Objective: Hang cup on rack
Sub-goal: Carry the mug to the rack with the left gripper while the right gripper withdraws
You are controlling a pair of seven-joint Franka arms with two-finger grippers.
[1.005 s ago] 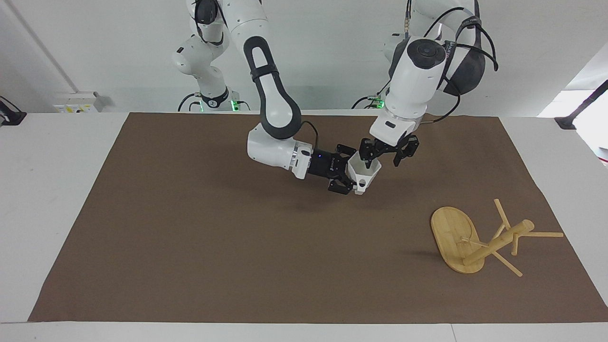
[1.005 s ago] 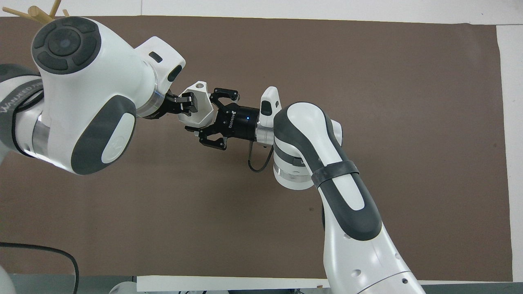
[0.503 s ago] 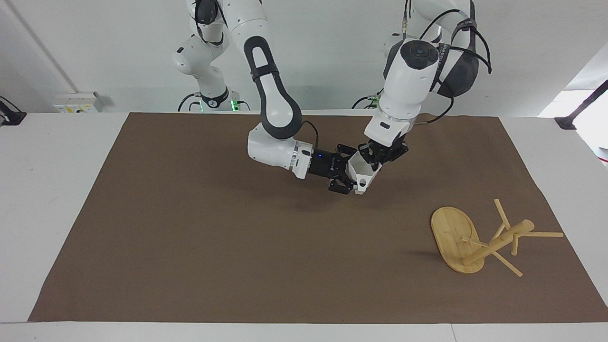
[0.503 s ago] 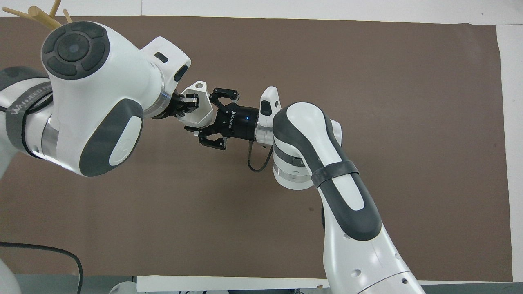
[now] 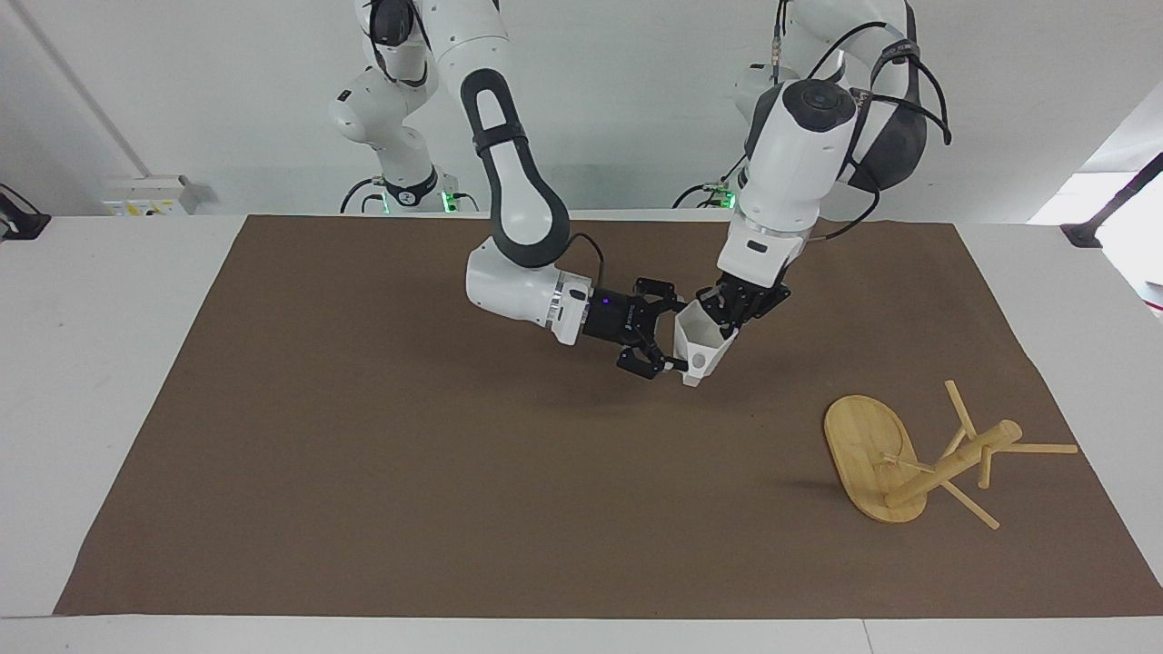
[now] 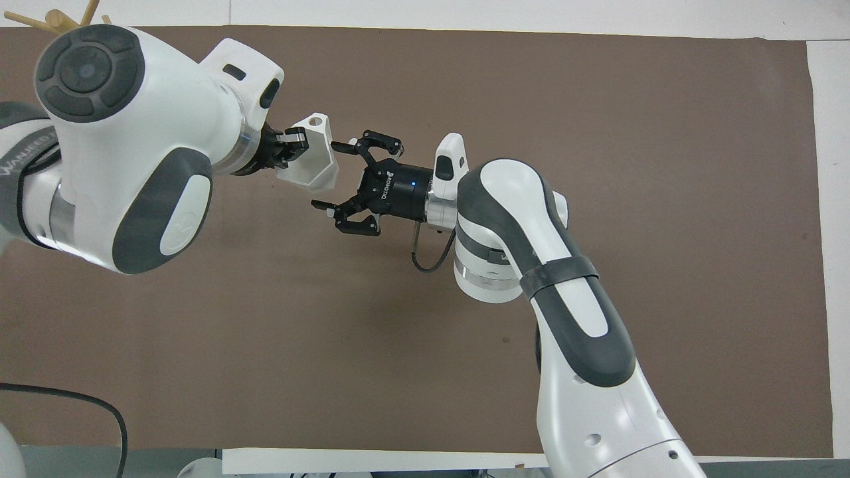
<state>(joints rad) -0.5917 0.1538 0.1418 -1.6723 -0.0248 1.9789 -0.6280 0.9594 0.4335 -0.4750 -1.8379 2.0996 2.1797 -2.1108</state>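
Observation:
The white faceted cup [image 5: 701,345] is held up over the middle of the brown mat, tilted, its narrow end low in the facing view. It also shows in the overhead view [image 6: 311,159]. My left gripper [image 5: 720,318] [image 6: 292,143] is shut on the cup's rim. My right gripper [image 5: 670,334] [image 6: 327,174] is open beside the cup, its fingers spread and just clear of the cup's body. The bamboo rack [image 5: 909,459] stands upright on the mat toward the left arm's end of the table, farther from the robots than the cup. Only its peg tips [image 6: 60,20] show in the overhead view.
A brown mat [image 5: 363,454] covers most of the white table [image 5: 109,363]. The left arm's big elbow [image 6: 126,133] hides that end of the mat in the overhead view.
My left gripper closed on the cup's rim. My right gripper opened, let go of the cup and drew back a little. The left gripper carried the cup slightly toward the left arm's end.

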